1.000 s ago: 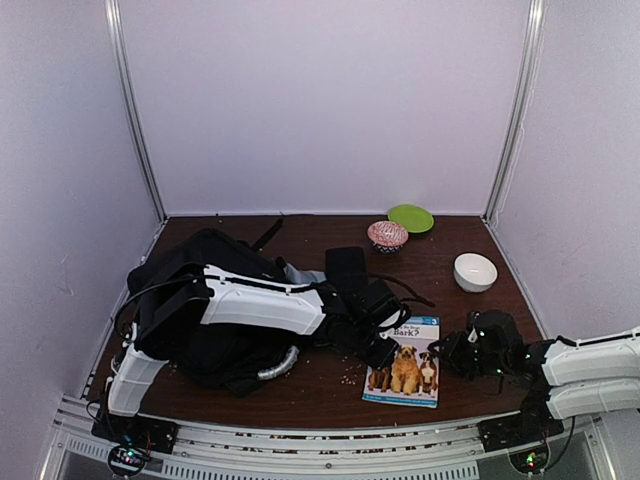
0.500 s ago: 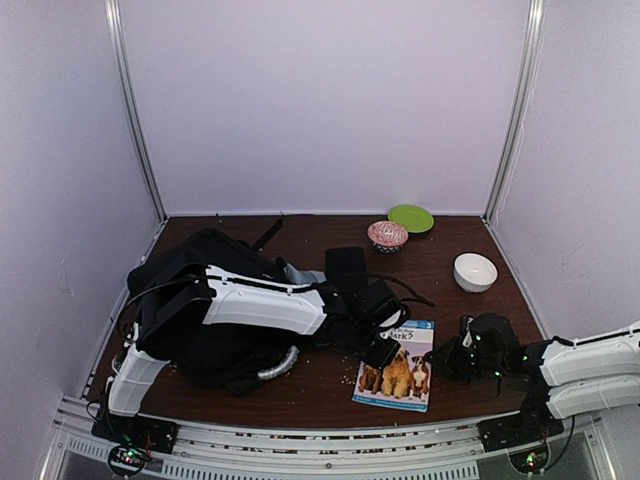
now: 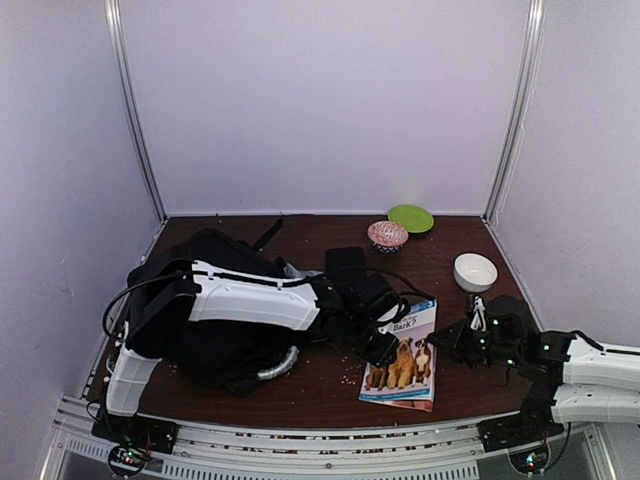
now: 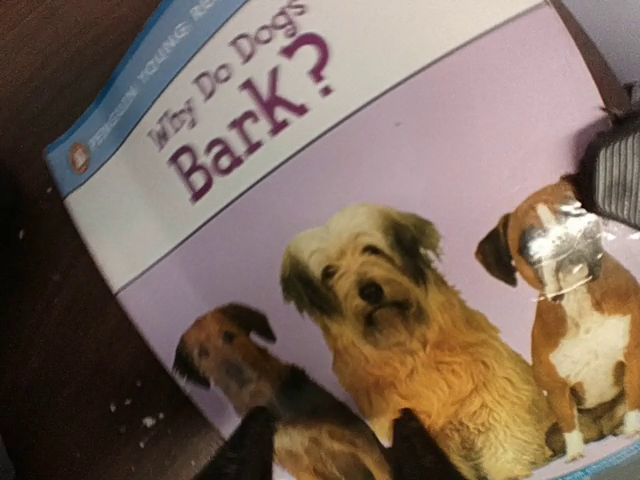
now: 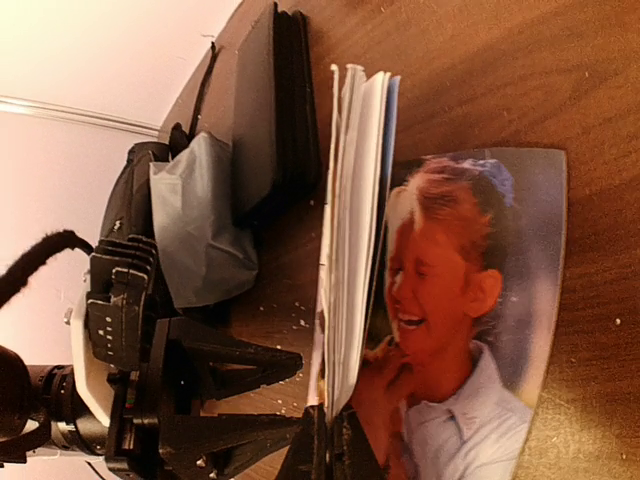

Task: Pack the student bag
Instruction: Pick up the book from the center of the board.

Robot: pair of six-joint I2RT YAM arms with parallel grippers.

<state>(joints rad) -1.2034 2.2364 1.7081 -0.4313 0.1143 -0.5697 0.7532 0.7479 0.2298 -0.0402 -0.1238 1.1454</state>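
Top external view: on a brown table (image 3: 330, 232) between pale lilac walls (image 3: 320, 100), the student bag (image 3: 215, 250) lies left of the book (image 3: 408, 358), which the right gripper (image 3: 445, 345) pinches while the left gripper (image 3: 385, 350) hangs parted above it.

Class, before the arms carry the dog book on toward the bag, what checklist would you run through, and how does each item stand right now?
1. Right gripper shut on the edge of the book: ok.
2. Book held as one block: not ok; in the right wrist view the pages fan apart from the cover.
3. Left gripper open above the front cover, gripping nothing: ok.
4. Student bag mouth open to receive the book: cannot tell; the left arm lies across it.
5. White bowl apart from the book: ok.
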